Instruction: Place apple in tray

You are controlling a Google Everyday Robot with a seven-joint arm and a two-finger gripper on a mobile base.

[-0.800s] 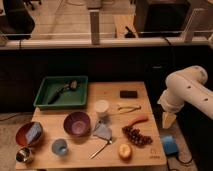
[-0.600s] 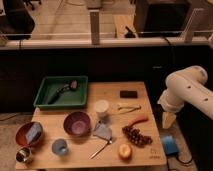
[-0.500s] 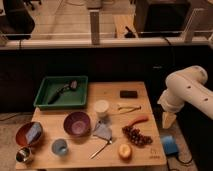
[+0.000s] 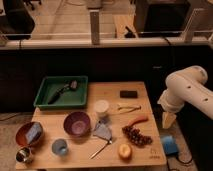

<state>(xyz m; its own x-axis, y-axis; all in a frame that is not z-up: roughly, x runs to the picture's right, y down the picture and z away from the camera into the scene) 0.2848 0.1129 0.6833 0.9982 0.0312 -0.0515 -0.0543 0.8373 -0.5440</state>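
The apple (image 4: 124, 151), small, yellow-orange with a reddish blush, lies near the front edge of the wooden table, right of centre. The green tray (image 4: 44, 100) stands at the table's back left with a dark brush-like tool inside it. My gripper (image 4: 167, 120) hangs pointing down off the table's right edge, at the end of the white arm (image 4: 187, 90). It is well to the right of the apple and higher than it, and holds nothing that I can see.
On the table: a purple bowl (image 4: 77, 123), white cup (image 4: 101, 107), dark red grapes (image 4: 136, 136), orange carrot (image 4: 137, 120), black block (image 4: 129, 93), blue cup (image 4: 59, 146), brown bowl (image 4: 22, 134), metal cup (image 4: 23, 155), grey cloth (image 4: 103, 131). A blue box (image 4: 168, 145) sits off the table, beyond its right edge.
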